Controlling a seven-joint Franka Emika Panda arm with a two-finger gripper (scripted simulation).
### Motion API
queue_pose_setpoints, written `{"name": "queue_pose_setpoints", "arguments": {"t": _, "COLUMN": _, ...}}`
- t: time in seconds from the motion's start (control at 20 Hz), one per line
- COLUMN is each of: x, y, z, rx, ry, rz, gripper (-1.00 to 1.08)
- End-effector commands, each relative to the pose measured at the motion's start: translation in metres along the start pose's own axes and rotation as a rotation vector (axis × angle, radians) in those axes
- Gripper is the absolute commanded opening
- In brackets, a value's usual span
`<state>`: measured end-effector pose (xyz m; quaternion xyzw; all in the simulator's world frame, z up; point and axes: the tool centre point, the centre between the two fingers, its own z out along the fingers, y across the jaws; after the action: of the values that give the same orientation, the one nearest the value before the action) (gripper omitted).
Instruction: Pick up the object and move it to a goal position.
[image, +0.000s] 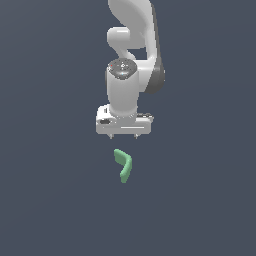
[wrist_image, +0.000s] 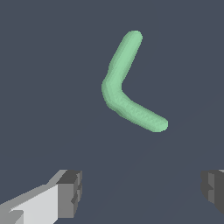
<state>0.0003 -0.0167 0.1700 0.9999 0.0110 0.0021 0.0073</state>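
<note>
The object (image: 123, 165) is a small mint-green bent bar with rounded ends, lying flat on the dark grey surface. My white gripper (image: 124, 136) hangs just behind it in the exterior view, apart from it, its short fingertips pointing down. In the wrist view the object (wrist_image: 127, 87) lies whole and unobstructed beyond the fingers, with its bend turned to the left. The two grey finger pads (wrist_image: 70, 193) stand far apart with nothing between them, so the gripper (wrist_image: 141, 191) is open.
The white arm (image: 131, 55) rises behind the gripper toward the top of the exterior view. A plain dark grey surface (image: 50, 200) surrounds the object on all sides.
</note>
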Motion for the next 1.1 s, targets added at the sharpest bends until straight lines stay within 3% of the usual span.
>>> {"name": "queue_pose_setpoints", "arguments": {"t": 0.0, "x": 0.0, "y": 0.0, "z": 0.0, "rx": 0.0, "ry": 0.0, "rz": 0.0, "gripper": 1.0}}
{"name": "queue_pose_setpoints", "arguments": {"t": 0.4, "x": 0.005, "y": -0.028, "z": -0.013, "rx": 0.027, "ry": 0.009, "rz": -0.038, "gripper": 1.0}}
{"name": "queue_pose_setpoints", "arguments": {"t": 1.05, "x": 0.018, "y": -0.023, "z": -0.007, "rx": 0.023, "ry": 0.007, "rz": -0.082, "gripper": 1.0}}
